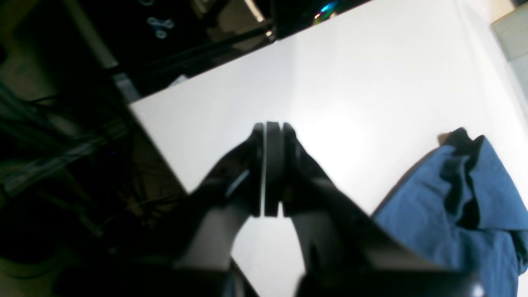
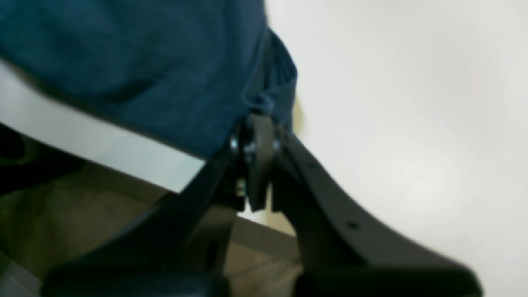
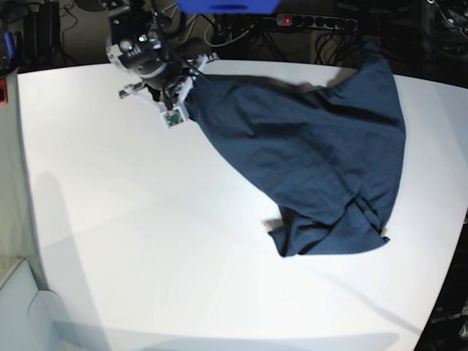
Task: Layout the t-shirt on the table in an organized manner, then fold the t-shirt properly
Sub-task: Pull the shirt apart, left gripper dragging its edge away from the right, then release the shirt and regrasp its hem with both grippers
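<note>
The dark navy t-shirt [image 3: 314, 161] lies rumpled across the right half of the white table [image 3: 146, 241], stretched from the back left down to a bunched heap at the front right. My right gripper [image 3: 188, 88] is at the table's back edge, shut on a folded hem of the t-shirt [image 2: 156, 62]; in the right wrist view the cloth is pinched at the right gripper's tips [image 2: 258, 115]. My left gripper [image 1: 272, 126] hovers over bare table [image 1: 350, 82], shut with nothing in it, and the t-shirt [image 1: 453, 198] lies to its right. Only a bit of the left arm shows at the top right corner of the base view.
A power strip [image 3: 314, 22] and cables lie behind the table's back edge. Dark equipment and wires [image 1: 62, 136] sit beyond the table edge in the left wrist view. A pale box [image 3: 22, 307] stands off the front left corner.
</note>
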Robot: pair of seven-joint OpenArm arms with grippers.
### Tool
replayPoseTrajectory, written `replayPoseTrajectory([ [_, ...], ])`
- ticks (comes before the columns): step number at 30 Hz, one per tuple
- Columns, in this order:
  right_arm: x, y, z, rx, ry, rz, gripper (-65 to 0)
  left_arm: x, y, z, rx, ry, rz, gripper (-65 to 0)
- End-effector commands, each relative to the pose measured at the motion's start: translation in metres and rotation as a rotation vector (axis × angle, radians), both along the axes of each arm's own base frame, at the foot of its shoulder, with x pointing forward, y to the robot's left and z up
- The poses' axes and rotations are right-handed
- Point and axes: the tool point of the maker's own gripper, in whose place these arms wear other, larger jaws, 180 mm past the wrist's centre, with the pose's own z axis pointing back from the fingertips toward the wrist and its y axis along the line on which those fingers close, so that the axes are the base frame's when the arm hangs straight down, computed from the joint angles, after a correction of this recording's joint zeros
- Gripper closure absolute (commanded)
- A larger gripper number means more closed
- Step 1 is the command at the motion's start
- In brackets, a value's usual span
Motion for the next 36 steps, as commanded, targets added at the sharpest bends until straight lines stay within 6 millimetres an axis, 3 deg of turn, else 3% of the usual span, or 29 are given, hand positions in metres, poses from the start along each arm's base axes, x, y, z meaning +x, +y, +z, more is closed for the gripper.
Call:
replayPoseTrajectory([
  [1,0.005,0.004,0.008,0.012,-0.035,0.016,0.0,0.003,0.005,0.014,0.029,-0.018,-0.010,-0.8],
  [3,0.003,-0.001,0.005,-0.012,-0.015,0.029,-2.8,0.018,-0.006,0.020,-0.013,-0.046,-0.050,-0.9],
  [7,0.010,-0.010,0.005,-0.058,0.016,0.034,-19.8,0.038,-0.031,0.028,-0.101,-0.068,-0.144,-1.0],
  [11,0.021,-0.022,0.014,-0.090,-0.018,0.038,-32.7,0.061,-0.074,0.031,-0.190,-0.120,-0.221,-2.3],
  [16,0.045,-0.026,0.029,-0.104,-0.083,0.040,-34.4,0.098,-0.158,0.023,-0.289,-0.133,-0.399,-11.6],
  [21,0.076,-0.022,0.049,-0.098,-0.168,0.039,-34.4,0.118,-0.221,-0.016,-0.328,-0.037,-0.501,-12.3],
  [24,0.102,-0.014,0.070,-0.086,-0.243,0.049,-34.6,0.118,-0.227,-0.044,-0.268,0.051,-0.506,-12.3],
  [28,0.134,0.006,0.088,-0.086,-0.310,0.103,-34.8,0.109,-0.219,-0.073,-0.230,0.141,-0.479,-12.3],
  [32,0.171,0.033,0.096,-0.083,-0.369,0.175,-36.6,0.101,-0.200,-0.085,-0.200,0.205,-0.471,-12.3],
  [36,0.201,0.064,0.086,-0.042,-0.419,0.230,-44.5,0.090,-0.177,-0.090,-0.164,0.259,-0.464,-12.3],
])
